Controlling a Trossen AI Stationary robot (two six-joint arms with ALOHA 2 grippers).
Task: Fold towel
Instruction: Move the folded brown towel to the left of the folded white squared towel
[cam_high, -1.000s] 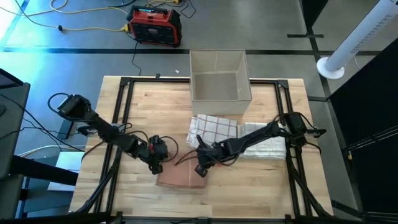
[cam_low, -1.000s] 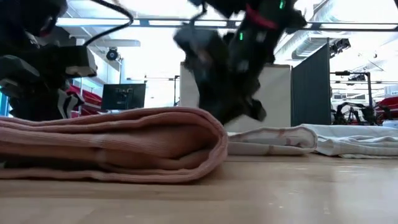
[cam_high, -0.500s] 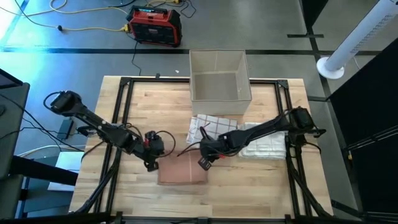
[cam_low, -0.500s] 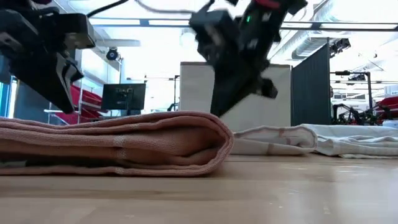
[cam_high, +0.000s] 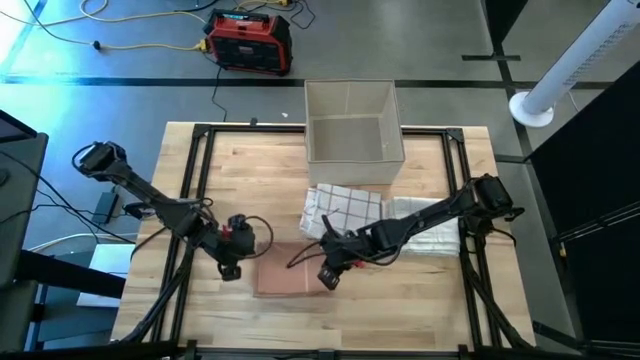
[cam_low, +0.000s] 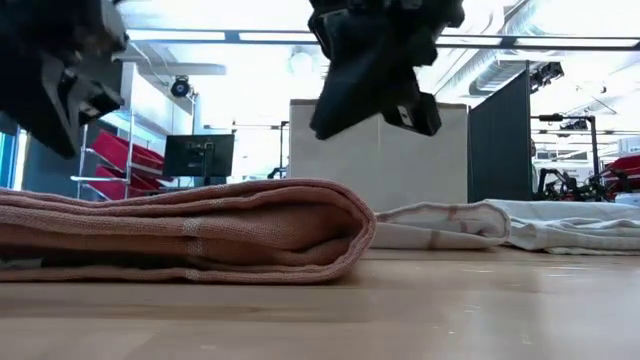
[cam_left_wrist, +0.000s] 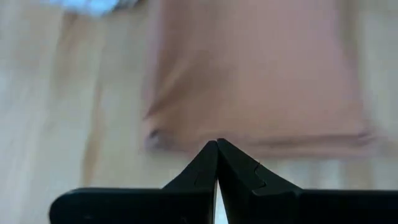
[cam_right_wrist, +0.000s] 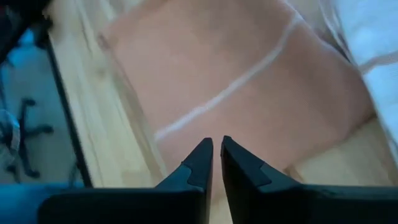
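Note:
A pink folded towel (cam_high: 292, 278) lies flat on the table near its near edge; in the low view (cam_low: 180, 232) its rounded fold faces right. My left gripper (cam_high: 230, 268) (cam_low: 60, 75) hovers shut just off the towel's left edge, with the towel ahead of it in its wrist view (cam_left_wrist: 255, 74). My right gripper (cam_high: 328, 275) (cam_low: 370, 60) hangs shut above the towel's right edge, clear of the cloth (cam_right_wrist: 224, 68). Neither gripper touches the towel.
A white checked cloth (cam_high: 345, 208) and a white towel (cam_high: 425, 232) lie just beyond the pink towel, under the right arm. A pale open box (cam_high: 353, 122) stands at the far edge. Bare wood shows at the table's far left and along the near edge.
Both grippers have risen from the towel's level to well above it. The left one has also drawn back toward the table's left, off the towel's edge. The towel's folded edge has settled a little flatter and otherwise lies where it was.

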